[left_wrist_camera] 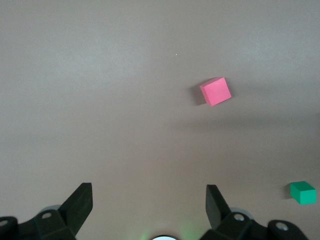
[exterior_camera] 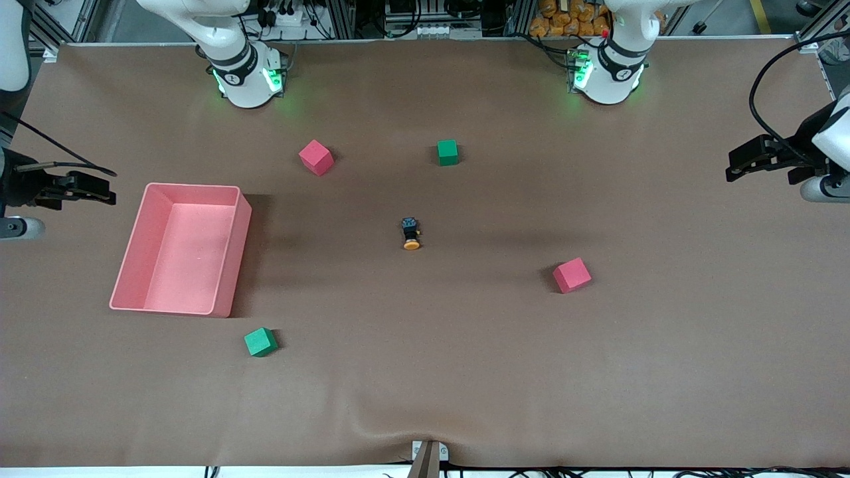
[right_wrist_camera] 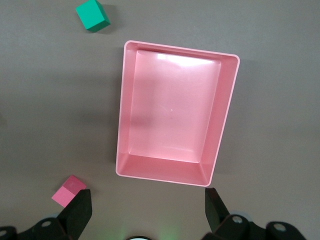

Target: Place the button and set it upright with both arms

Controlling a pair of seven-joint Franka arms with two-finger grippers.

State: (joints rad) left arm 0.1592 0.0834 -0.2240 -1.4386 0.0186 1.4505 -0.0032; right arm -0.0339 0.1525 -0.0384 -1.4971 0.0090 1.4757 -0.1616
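Note:
The button [exterior_camera: 412,234] lies on its side in the middle of the table, its orange cap toward the front camera and its bluish end toward the arms' bases. It shows in neither wrist view. My left gripper [exterior_camera: 730,167] hangs open and empty over the left arm's end of the table, well away from the button; its open fingers show in the left wrist view [left_wrist_camera: 149,200]. My right gripper [exterior_camera: 111,188] hangs open and empty over the right arm's end, beside the pink bin [exterior_camera: 229,262]; it also shows in the right wrist view [right_wrist_camera: 148,202].
The pink bin [right_wrist_camera: 227,120] is empty. Two pink cubes [exterior_camera: 315,157] [exterior_camera: 572,275] and two green cubes [exterior_camera: 447,152] [exterior_camera: 260,342] are scattered around the button. The left wrist view holds a pink cube [left_wrist_camera: 216,91] and a green cube [left_wrist_camera: 303,192].

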